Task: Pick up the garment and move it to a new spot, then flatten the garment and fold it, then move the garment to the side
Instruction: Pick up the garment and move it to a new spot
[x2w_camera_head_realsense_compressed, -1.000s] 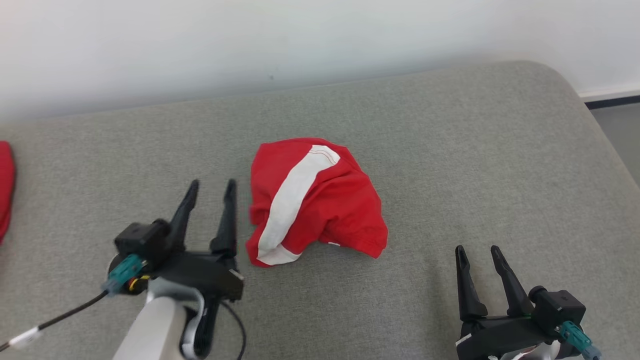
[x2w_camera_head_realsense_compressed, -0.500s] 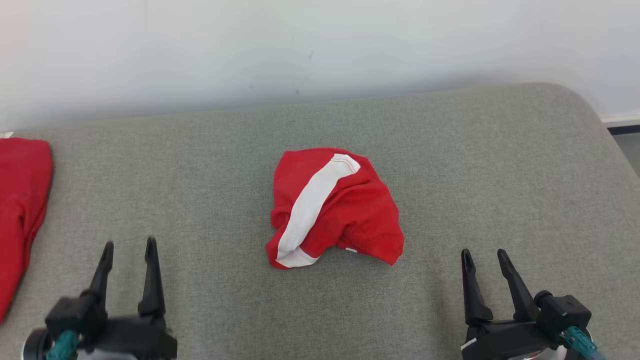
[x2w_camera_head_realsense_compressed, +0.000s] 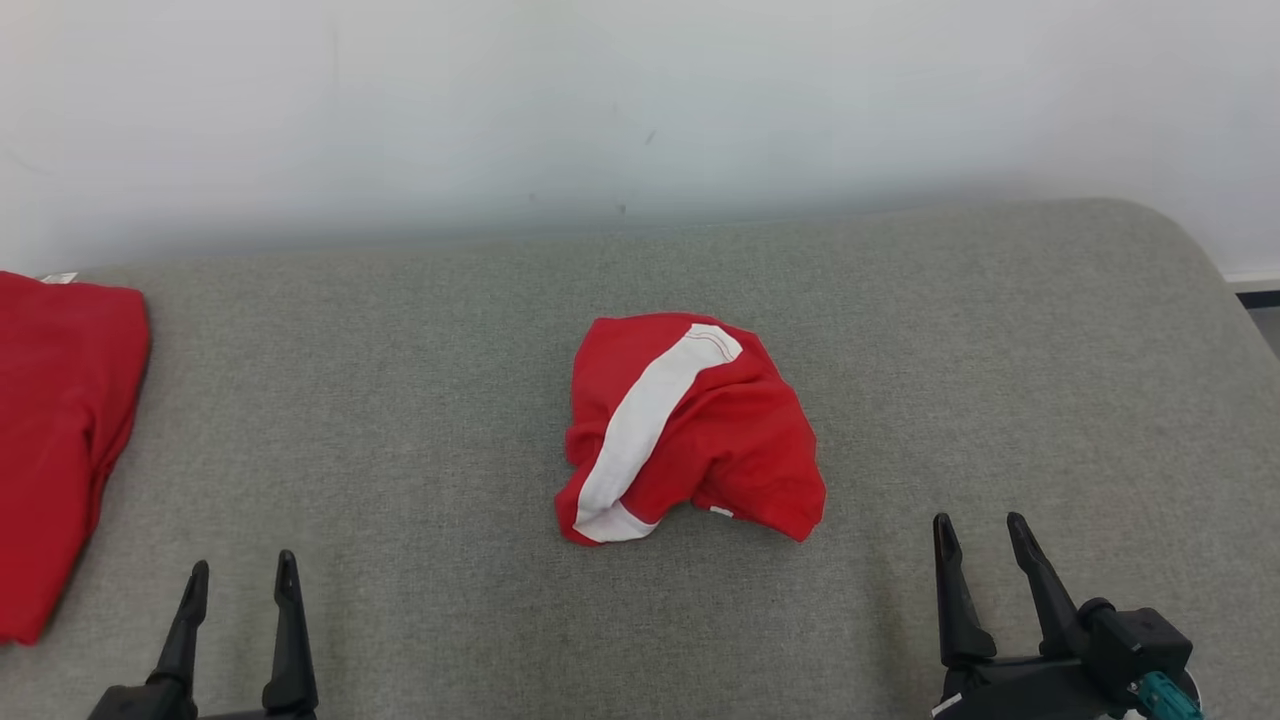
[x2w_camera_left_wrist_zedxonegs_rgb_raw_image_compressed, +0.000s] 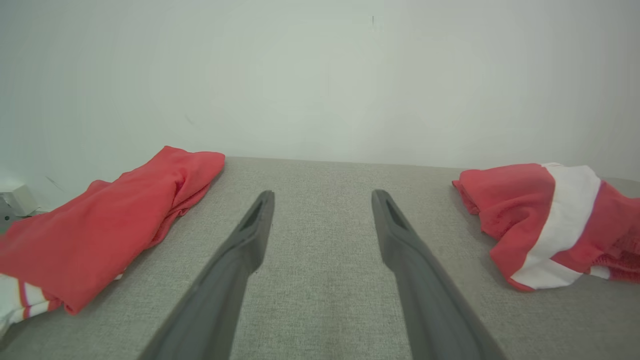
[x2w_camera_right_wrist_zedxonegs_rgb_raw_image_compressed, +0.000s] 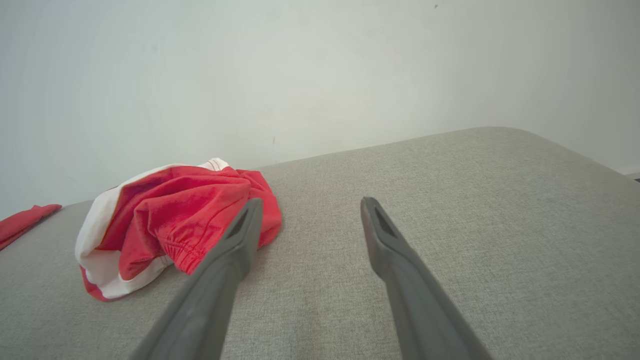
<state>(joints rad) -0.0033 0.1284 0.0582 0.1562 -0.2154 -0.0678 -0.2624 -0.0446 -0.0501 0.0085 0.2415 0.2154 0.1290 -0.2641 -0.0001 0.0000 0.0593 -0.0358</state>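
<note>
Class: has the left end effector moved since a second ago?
Yes. The left end effector has drawn back, down and left in the head view, away from the crumpled garment it stood beside.

Two garments (x2w_camera_head_realsense_compressed: 690, 430) (x2w_camera_head_realsense_compressed: 60, 440), two grippers (x2w_camera_head_realsense_compressed: 243, 560) (x2w_camera_head_realsense_compressed: 980, 520), one table (x2w_camera_head_realsense_compressed: 1000, 350).

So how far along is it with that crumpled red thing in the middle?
Nothing looks done: the striped garment lies crumpled on the grey surface. Nothing in hand either; the left gripper and right gripper sit open and empty, short of it. Lifting, flattening, folding and moving aside are all left.
</note>
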